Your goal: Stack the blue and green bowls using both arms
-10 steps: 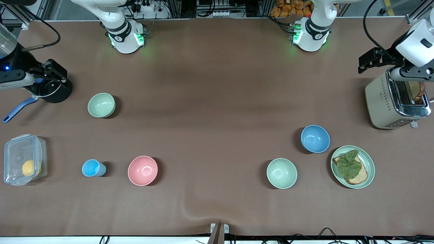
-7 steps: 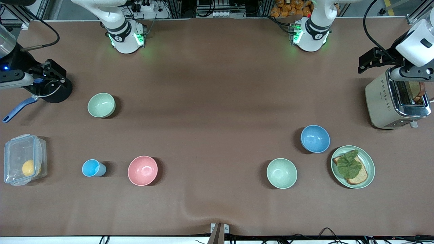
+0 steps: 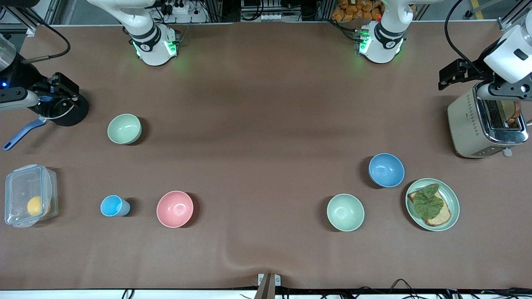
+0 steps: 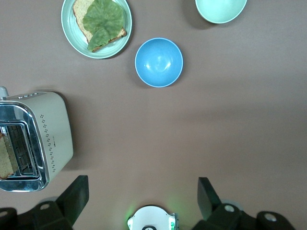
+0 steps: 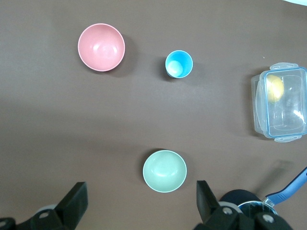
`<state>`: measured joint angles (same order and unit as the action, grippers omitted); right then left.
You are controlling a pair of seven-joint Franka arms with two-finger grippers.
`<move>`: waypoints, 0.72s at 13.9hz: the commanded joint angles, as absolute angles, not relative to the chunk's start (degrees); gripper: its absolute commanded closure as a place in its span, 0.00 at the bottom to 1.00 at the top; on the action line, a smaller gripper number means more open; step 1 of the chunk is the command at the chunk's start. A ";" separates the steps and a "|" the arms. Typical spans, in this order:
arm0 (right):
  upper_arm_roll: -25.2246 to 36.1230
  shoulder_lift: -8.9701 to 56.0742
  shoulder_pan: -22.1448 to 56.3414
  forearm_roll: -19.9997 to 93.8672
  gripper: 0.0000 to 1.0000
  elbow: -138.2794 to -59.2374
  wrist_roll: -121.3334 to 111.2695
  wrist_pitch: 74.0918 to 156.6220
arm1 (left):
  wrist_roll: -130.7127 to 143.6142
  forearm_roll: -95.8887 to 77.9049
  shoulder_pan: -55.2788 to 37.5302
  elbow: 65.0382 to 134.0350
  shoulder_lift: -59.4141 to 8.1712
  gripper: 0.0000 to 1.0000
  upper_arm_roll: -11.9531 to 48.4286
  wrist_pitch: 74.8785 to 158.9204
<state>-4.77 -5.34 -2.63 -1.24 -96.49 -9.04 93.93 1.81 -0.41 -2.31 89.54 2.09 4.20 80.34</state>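
Observation:
The blue bowl (image 3: 386,170) sits upright and empty toward the left arm's end of the table; it also shows in the left wrist view (image 4: 159,62). One green bowl (image 3: 345,212) sits beside it, nearer the front camera, and shows in the left wrist view (image 4: 220,9). A second, alike green bowl (image 3: 124,128) sits toward the right arm's end and shows in the right wrist view (image 5: 164,171). My left gripper (image 3: 455,74) (image 4: 142,196) is open and empty, high beside the toaster. My right gripper (image 3: 62,89) (image 5: 139,201) is open and empty, high over the black pan.
A toaster (image 3: 486,124) with bread stands at the left arm's end. A green plate (image 3: 432,204) with bread and a leaf lies beside the blue bowl. A pink bowl (image 3: 175,209), a light-blue cup (image 3: 113,206), a clear container (image 3: 29,195) and a blue-handled black pan (image 3: 66,114) lie toward the right arm's end.
Both hands have shifted only very slightly. The bowls have not moved.

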 commanded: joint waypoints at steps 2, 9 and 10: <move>-5.01 -3.34 -3.34 -1.49 0.00 -93.43 -10.19 93.08 | 1.49 -1.06 -1.93 89.74 0.80 0.00 4.31 80.07; -5.01 -1.23 -3.43 -1.41 0.00 -90.54 -10.20 92.90 | 1.84 0.95 -2.81 90.00 -8.77 0.00 4.74 84.19; -5.01 -0.88 -3.43 -1.41 0.00 -90.35 -10.20 92.90 | 2.19 0.97 -2.64 90.96 -9.66 0.00 4.83 86.72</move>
